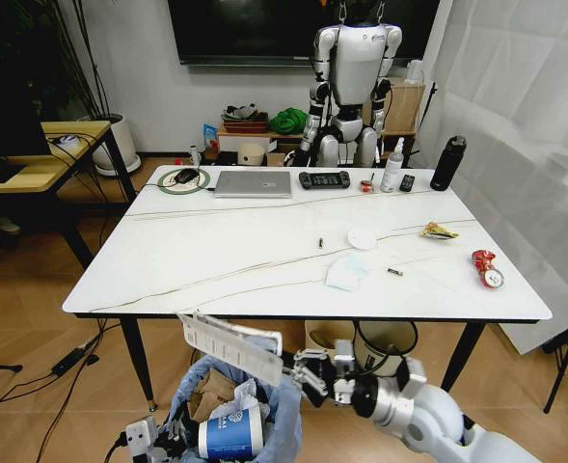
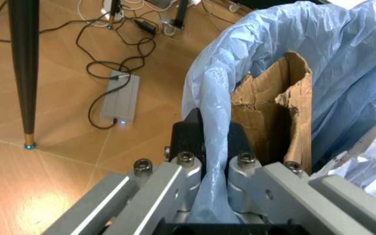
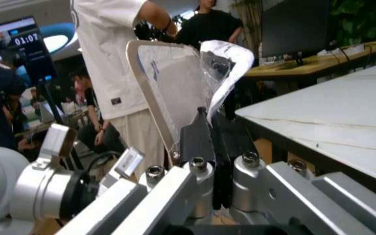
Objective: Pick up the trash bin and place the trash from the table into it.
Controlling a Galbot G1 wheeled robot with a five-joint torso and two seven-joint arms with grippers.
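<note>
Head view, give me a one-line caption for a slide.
Left gripper holds the trash bin below the table while the right gripper carries a flat plastic wrapper over it.

Robot lab, humanoid robot (image 1: 353,82), wall screen (image 1: 264,29), desks

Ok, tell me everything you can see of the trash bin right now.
The trash bin sits low in front of the table, near its front edge, lined with a crinkled, translucent light-blue plastic bag. The left gripper is shut on the bag-covered rim. Inside are torn brown cardboard, a blue-and-white paper cup and white crumpled paper. The right gripper holds a flat white wrapper just above the bin's opening. The bin's own body is hidden by the bag.
</note>
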